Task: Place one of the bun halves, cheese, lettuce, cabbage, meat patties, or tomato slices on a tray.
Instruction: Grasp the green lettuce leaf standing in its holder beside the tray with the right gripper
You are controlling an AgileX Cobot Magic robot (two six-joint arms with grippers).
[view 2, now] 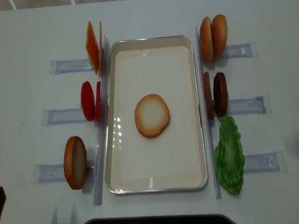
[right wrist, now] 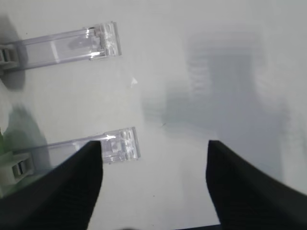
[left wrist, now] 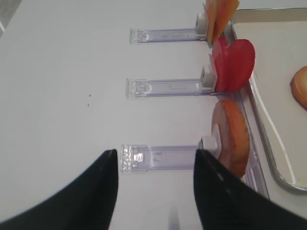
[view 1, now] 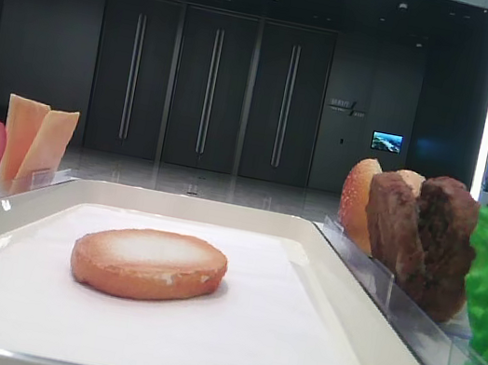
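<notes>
One bun half [view 2: 152,115] lies toasted face up in the middle of the cream-white tray [view 2: 122,157]. Left of the tray stand cheese [view 2: 93,47], tomato slices [view 2: 90,100] and another bun half [view 2: 75,162]. On the right are two bun halves [view 2: 213,37], meat patties [view 2: 215,95] and lettuce [view 2: 229,156]. My left gripper [left wrist: 156,153] is open over the table, just left of the standing bun half [left wrist: 232,139]. My right gripper [right wrist: 154,146] is open above bare table, holding nothing.
Clear plastic holders [view 2: 250,104] stick out from both sides of the tray, each propping its food upright. Two of them [right wrist: 72,45] lie left of the right gripper. A dark edge [view 2: 153,222] runs along the near side of the table.
</notes>
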